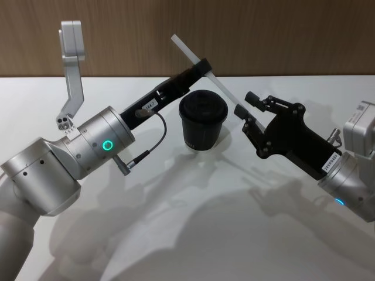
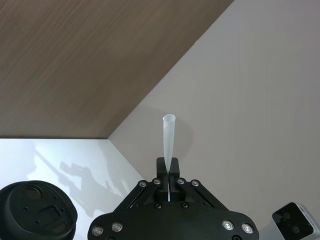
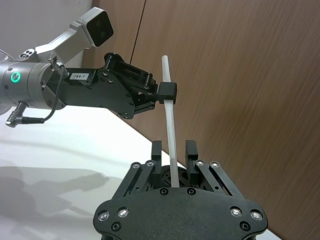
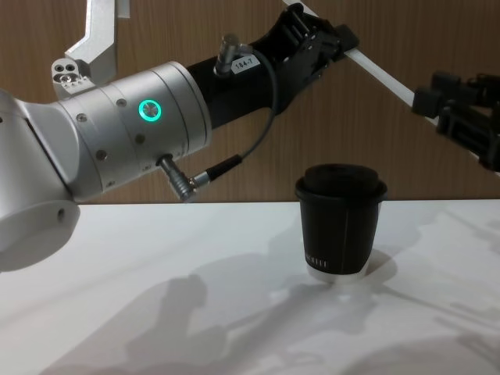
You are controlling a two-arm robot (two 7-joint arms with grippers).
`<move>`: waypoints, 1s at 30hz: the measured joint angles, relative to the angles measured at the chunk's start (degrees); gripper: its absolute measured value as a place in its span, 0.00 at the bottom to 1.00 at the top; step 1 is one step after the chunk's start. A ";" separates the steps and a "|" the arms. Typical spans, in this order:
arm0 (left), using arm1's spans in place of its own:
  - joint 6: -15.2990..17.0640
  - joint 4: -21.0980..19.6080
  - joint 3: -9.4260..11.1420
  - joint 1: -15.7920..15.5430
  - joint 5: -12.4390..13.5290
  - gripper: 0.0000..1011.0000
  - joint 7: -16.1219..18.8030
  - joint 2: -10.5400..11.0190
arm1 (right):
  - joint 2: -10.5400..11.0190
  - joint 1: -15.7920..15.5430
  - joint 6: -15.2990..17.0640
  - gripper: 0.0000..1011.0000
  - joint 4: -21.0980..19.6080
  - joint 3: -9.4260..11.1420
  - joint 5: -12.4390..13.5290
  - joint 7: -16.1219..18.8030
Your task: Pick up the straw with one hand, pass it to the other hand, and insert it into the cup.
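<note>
The white straw [image 1: 193,55] slants in the air above and behind the black lidded cup [image 1: 202,120], which stands upright on the white table. My left gripper [image 1: 204,65], the long black one on the silver cylinder with the green ring, is shut on the straw's upper part; the left wrist view shows the straw [image 2: 168,135] rising from its closed fingertips. My right gripper [image 1: 246,105] sits at the straw's lower end. In the right wrist view its fingers [image 3: 156,150] stand apart with the straw [image 3: 170,120] between them, a gap on each side.
A brown wood wall [image 1: 281,35] runs behind the white table [image 1: 193,222]. A grey cable [image 1: 155,143] loops off the left arm's silver housing. The left wrist camera bracket [image 1: 73,52] sticks up at the back left. The cup [image 4: 340,223] stands below both grippers.
</note>
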 joint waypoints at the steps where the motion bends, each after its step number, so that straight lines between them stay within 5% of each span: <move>1: 0.00 0.00 0.00 0.00 0.00 0.02 0.00 0.00 | 0.00 0.00 0.00 0.30 0.00 0.00 0.00 0.00; 16: -0.30 0.13 0.25 -0.23 0.25 0.02 0.00 0.01 | 0.00 0.00 0.00 0.75 0.00 0.00 0.00 0.00; 22: -1.93 1.15 1.27 -1.49 2.51 0.02 -0.06 0.12 | 0.00 0.00 0.00 0.92 0.00 0.00 0.00 0.00; 30: -3.67 2.44 3.20 -4.06 6.13 0.02 0.06 0.58 | 0.00 0.00 0.00 0.99 0.00 0.00 0.00 0.00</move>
